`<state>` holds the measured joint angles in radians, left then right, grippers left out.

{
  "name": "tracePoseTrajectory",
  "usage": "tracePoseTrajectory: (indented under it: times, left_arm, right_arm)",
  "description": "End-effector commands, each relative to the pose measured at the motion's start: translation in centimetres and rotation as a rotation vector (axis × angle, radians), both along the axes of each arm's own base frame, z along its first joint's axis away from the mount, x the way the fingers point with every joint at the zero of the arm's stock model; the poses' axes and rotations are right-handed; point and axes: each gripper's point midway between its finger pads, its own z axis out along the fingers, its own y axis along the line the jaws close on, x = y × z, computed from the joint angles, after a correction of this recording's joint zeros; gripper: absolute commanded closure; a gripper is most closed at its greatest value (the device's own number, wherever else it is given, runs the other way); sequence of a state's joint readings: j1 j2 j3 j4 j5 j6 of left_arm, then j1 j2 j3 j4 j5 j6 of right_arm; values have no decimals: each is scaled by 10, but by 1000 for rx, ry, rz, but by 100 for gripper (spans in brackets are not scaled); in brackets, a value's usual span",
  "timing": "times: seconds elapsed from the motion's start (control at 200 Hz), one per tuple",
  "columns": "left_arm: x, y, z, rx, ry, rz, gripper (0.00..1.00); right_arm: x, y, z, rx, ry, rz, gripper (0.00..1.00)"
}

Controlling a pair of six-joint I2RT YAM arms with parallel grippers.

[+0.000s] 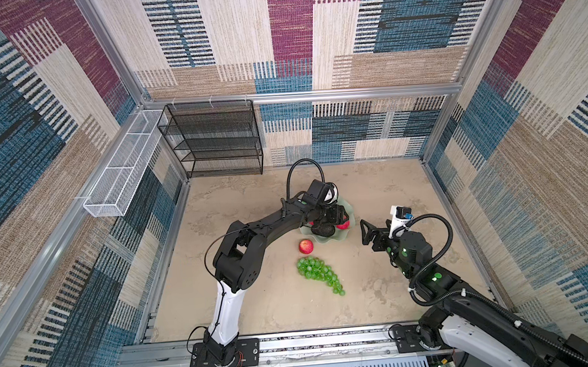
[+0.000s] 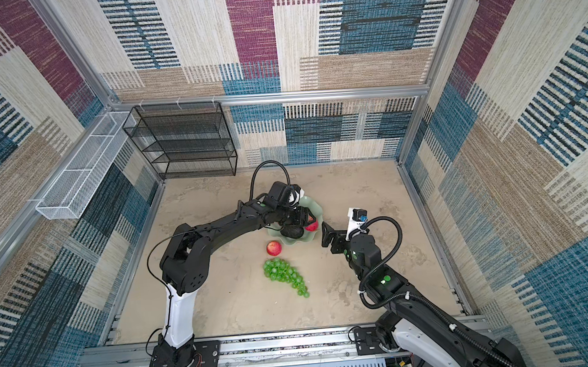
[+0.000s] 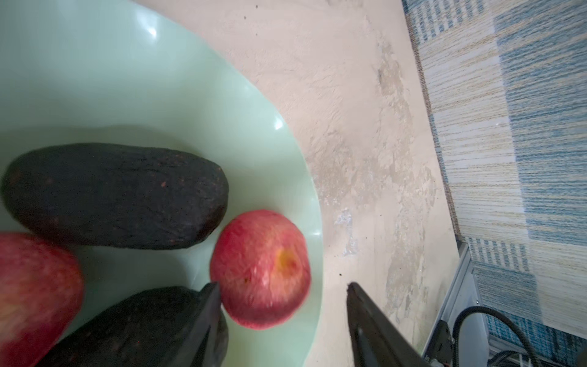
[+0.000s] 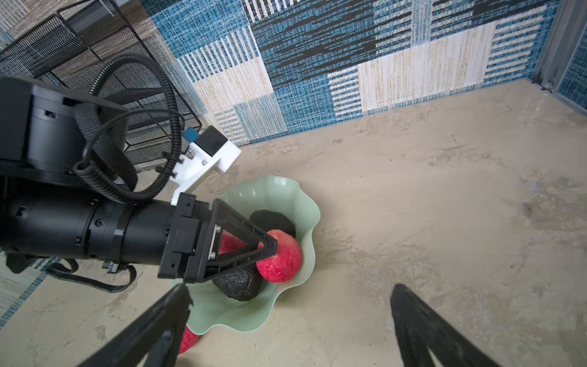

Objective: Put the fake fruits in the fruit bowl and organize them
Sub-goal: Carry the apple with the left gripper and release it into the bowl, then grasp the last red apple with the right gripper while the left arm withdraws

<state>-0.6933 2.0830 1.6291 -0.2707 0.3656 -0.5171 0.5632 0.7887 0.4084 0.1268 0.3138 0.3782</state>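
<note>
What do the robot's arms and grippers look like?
The left arm and right arm are black with white lower links, green dots on joints and ribbed black cables looping past the wrists. The left gripper and right gripper have black, triangular, open-frame fingers.

Fruit bowl (image 4: 287,190): pale mint-green, glossy, wavy rim; upright on the table.
Avocados: two, blackish and bumpy. One avocado (image 3: 117,197) and the other avocado (image 3: 143,327) lie on their sides in the bowl.
Apples in bowl: rim-side apple (image 3: 260,270) and inner apple (image 3: 31,286) — red-pink.
Loose apple (image 1: 305,246): on the table, just beside the bowl.
Grapes (image 1: 320,274): translucent green bunch — flat on the table, near the loose apple.
</note>
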Motion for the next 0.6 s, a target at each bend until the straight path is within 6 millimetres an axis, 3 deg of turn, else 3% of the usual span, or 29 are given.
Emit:
tracePoseTrajectory:
  times: [0.0,0.08,0.17,0.311,0.386,0.466,0.596]
  left_arm:
    - [10,9,29,-10,-74,20,33]
    - [16,26,53,-24,-131,67,33]
    - [24,63,82,-48,-202,161,34]
    - [27,148,117,-39,-347,380,34]
    - [21,199,120,-9,-397,505,30]
    - [7,252,106,53,-399,625,25]
    - [-22,307,80,126,-350,733,22]
  right_arm:
    - [4,6,5,-33,-17,27,0]
    - [8,15,-1,-65,17,63,2]
    - [12,32,-12,-89,70,134,7]
    - [12,69,-23,-93,130,241,11]
    - [6,95,-30,-131,158,273,11]
    - [-6,125,-39,-162,190,315,12]
    - [-21,169,-63,-124,280,407,15]
